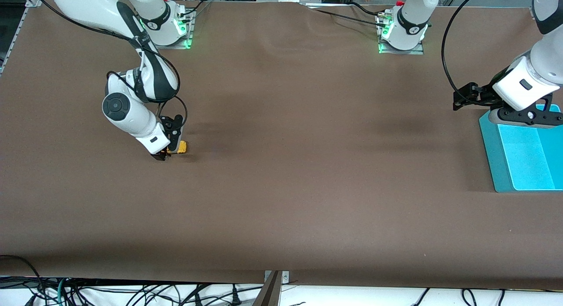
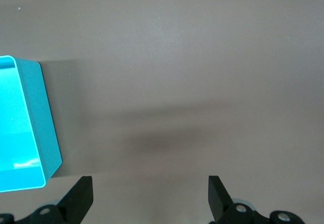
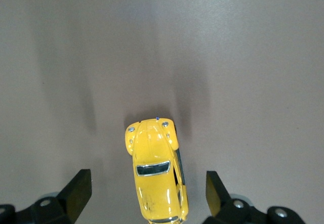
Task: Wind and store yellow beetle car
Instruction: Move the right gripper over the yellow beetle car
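Note:
The yellow beetle car (image 3: 153,163) stands on the brown table toward the right arm's end, and its rear half lies between my right gripper's fingers. My right gripper (image 3: 147,182) is open, low over the car, with a gap between each finger and the car's sides. In the front view only the car's nose (image 1: 182,147) shows beside the right gripper (image 1: 163,154). My left gripper (image 2: 150,186) is open and empty. It hangs over the edge of the teal tray (image 1: 519,165) in the front view (image 1: 523,119).
The teal tray (image 2: 30,128) stands at the left arm's end of the table and holds nothing that I can see. Brown table cover (image 1: 308,165) stretches between the two arms. Cables hang below the table's front edge.

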Tool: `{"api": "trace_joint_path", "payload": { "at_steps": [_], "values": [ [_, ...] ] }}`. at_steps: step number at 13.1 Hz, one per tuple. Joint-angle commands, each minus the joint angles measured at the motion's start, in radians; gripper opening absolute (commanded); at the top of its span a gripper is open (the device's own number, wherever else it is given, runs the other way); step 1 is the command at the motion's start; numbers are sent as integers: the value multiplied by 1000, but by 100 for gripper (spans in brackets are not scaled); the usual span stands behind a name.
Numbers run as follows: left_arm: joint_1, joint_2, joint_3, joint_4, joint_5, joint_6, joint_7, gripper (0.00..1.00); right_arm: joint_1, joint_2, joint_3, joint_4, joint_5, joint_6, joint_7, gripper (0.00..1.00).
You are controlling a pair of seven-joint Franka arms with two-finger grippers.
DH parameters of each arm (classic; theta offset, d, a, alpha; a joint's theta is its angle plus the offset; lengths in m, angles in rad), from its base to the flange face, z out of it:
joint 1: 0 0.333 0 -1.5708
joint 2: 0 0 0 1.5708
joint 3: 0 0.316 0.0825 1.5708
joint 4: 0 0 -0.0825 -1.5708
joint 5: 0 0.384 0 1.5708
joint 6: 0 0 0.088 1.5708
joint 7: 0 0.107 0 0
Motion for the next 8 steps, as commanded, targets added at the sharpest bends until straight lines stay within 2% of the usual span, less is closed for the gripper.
{"api": "trace_joint_path", "payload": {
  "at_steps": [1, 7, 8],
  "values": [
    [-4, 13, -4, 28, 17, -17, -11, 100, -10, 2, 4, -48, 12, 93, -91, 100],
    [-4, 13, -2, 28, 17, -15, -11, 100, -16, 10, 3, -81, 12, 150, -144, 100],
    [-4, 13, -2, 28, 17, -15, -11, 100, -20, 15, 1, -86, 14, 165, -160, 97]
  ]
}}
